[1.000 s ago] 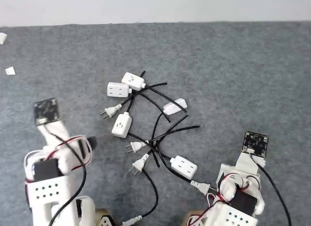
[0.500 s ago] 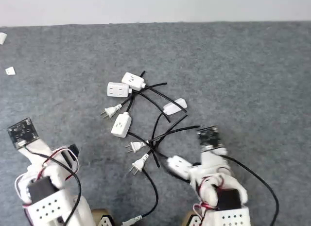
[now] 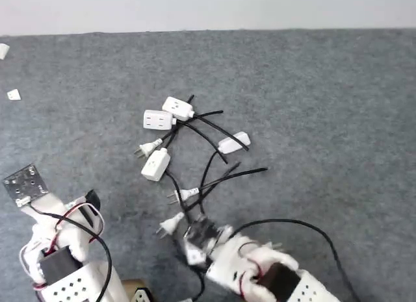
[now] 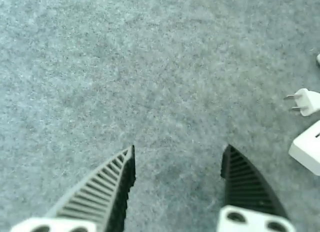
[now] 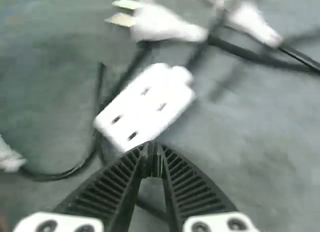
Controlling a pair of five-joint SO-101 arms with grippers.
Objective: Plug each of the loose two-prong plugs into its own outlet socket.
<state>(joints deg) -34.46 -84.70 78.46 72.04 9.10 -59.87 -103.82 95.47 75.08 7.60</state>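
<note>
Several white outlet sockets and two-prong plugs on black cords lie tangled on the grey carpet. Two sockets (image 3: pixel 177 108) (image 3: pixel 158 119) sit at the back and a third socket (image 3: pixel 155 164) lies mid-table. Loose plugs (image 3: pixel 148 148) (image 3: pixel 182 195) (image 3: pixel 168 225) lie around them. My right gripper (image 5: pixel 152 153) is shut, its tips right against a four-slot socket (image 5: pixel 147 105), with a plug (image 5: pixel 155 20) beyond it. My left gripper (image 4: pixel 177 162) stands open over bare carpet at the front left, with a plug (image 4: pixel 305 101) and a socket corner (image 4: pixel 307 149) off to one side.
The right arm (image 3: pixel 260 273) leans low over the front centre, over the cords. The left arm (image 3: pixel 58 250) stands at the front left. A white outlet socket (image 3: pixel 234 142) lies right of the tangle. Two small white scraps (image 3: pixel 13 94) lie at the far left.
The right arm swung left across the front, and the near socket shifted left with it, dragging cords and a plug. The left arm turned left and slightly toward the front.
</note>
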